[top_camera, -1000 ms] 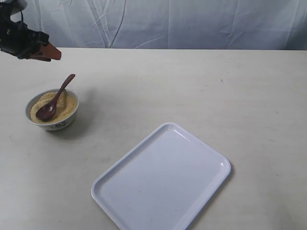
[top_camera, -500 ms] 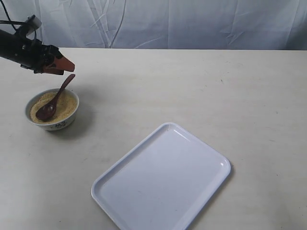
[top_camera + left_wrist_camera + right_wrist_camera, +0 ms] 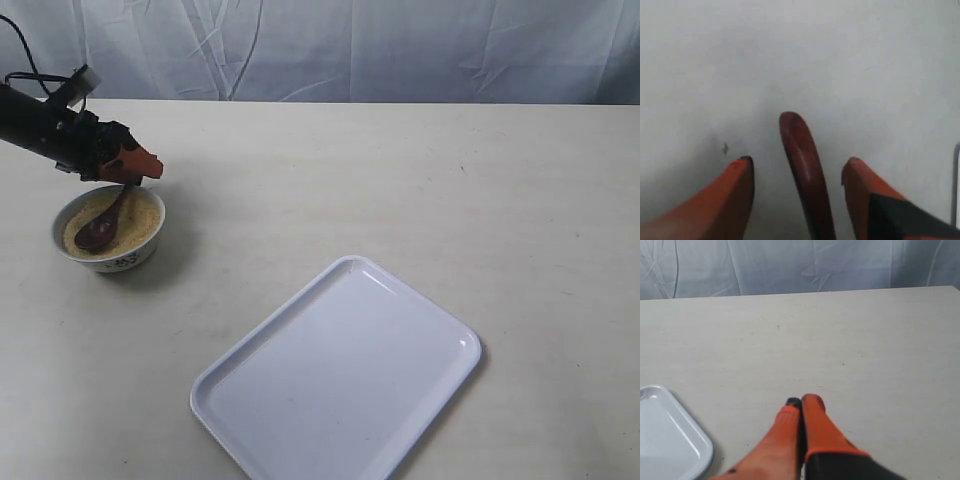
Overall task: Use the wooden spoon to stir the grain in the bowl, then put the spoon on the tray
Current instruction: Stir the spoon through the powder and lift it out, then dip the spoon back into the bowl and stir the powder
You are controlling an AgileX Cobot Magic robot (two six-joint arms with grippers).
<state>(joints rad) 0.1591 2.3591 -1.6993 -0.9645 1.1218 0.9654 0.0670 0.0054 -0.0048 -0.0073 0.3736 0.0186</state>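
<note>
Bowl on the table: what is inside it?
Yellow grain fills the bowl, and the wooden spoon rests scoop-down on it, handle sticking out over the rim between the open fingers of the left gripper. The grain covers the bowl's bottom.

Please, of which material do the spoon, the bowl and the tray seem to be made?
The wooden spoon looks like wood with a smooth dark reddish-brown finish, slightly shiny on the handle. The bowl seems glazed white ceramic, with a dark printed mark on its side. The tray is probably white plastic: glossy, thin raised rim, rounded corners.
</note>
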